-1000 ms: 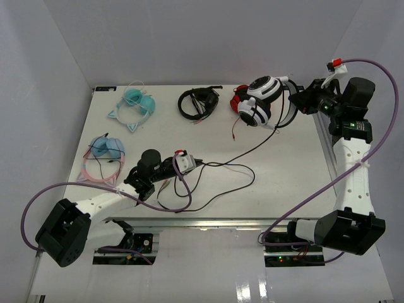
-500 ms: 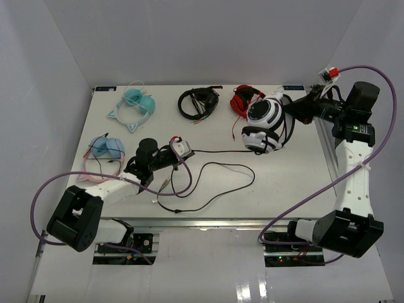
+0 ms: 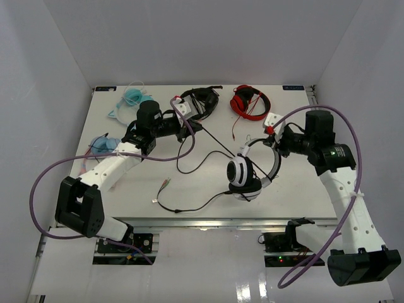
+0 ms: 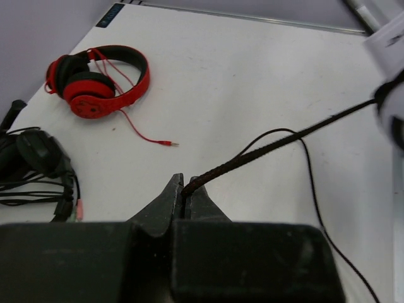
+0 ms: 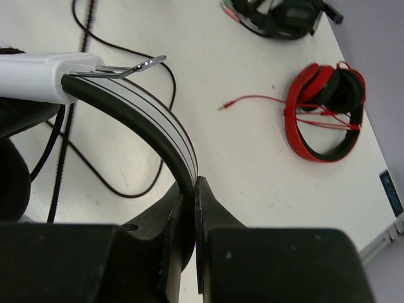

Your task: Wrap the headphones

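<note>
The white headphones [image 3: 245, 178] hang over the middle of the table, cups low and headband [image 3: 276, 165] arching up to the right. My right gripper [image 3: 274, 145] is shut on that headband [image 5: 142, 117], whose white-and-black strip runs between the jaws [image 5: 194, 184]. My left gripper [image 3: 188, 124], at the back left, is shut on the thin black cable [image 4: 284, 136], pinched at the jaw tips [image 4: 185, 189]. From there the cable [image 3: 214, 140] runs straight and taut to the cups. The rest of it lies in loose loops [image 3: 189, 203] near the front edge.
A red-and-black pair [image 3: 249, 101] and an all-black pair [image 3: 199, 101] lie along the back of the table. A teal cat-ear pair [image 3: 134, 101] and a pink-and-blue pair [image 3: 104, 148] lie at the left. The red pair's thin lead [image 4: 142, 129] trails toward the middle.
My right arm has carried the headphones from the back right down to the table's middle. My left gripper has moved up and toward the back with the cable, pulling it taut.
</note>
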Available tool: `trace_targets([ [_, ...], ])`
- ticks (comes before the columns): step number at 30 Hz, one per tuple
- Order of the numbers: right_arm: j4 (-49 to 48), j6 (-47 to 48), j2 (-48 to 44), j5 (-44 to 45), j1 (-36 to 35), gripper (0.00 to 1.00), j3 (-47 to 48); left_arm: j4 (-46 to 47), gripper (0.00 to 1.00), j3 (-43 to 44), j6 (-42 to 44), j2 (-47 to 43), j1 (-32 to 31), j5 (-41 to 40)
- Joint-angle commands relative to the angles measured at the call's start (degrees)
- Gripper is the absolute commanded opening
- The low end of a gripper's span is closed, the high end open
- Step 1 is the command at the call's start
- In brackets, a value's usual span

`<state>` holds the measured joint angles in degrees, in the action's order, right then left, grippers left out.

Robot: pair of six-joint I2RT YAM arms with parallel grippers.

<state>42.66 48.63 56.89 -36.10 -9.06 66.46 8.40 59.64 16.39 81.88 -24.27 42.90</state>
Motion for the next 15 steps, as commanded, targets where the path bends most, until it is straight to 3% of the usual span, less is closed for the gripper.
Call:
trace_targets([
  [1,-8.53,0.47,0.46,16.32,-3.91,0.08,-1.84,-12.08,0.00,5.59,-5.32,-2.53,0.63,7.33],
  [6,-20.77,-5.21,4.67,35.14,-12.41,0.08,-3.14,-13.24,0.00,7.49,-18.19,-3.65,0.06,16.19],
  [10,-35.71,-3.85,8.97,56.52,-23.24,0.08,-6.82,-12.36,0.00,10.19,-28.61,-2.05,-1.23,22.69],
  [15,-50.65,-6.20,15.58,68.01,-26.19,0.08,-5.44,-9.98,0.00,14.44,-39.55,0.74,-3.69,25.61],
])
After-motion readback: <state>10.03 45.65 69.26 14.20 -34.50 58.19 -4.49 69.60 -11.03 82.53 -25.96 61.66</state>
